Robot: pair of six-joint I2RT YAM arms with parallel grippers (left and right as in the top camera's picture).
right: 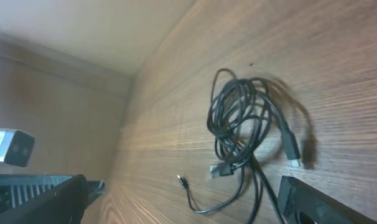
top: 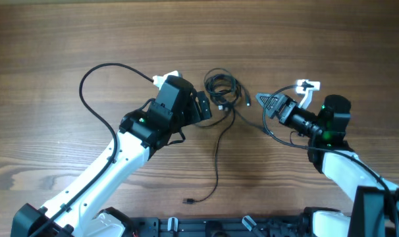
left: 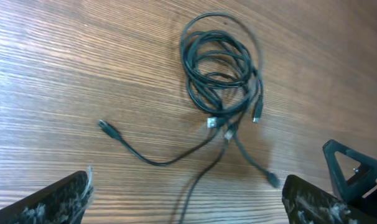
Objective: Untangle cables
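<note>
Wood-grain bench [top: 54, 39] fills the overhead view, with open room along the whole top edge and at far left. White left arm [top: 114, 158] reaches in from the lower left, right arm [top: 338, 164] from the lower right. The left jaws and right jaws both stand wide apart, gripping nothing. Thin black cables [top: 221, 89] lie coiled at upper centre between them, one loose tail trailing toward the bottom edge.

Thin black cables [top: 221, 89] lie tangled on the wooden table [top: 54, 39]
</note>
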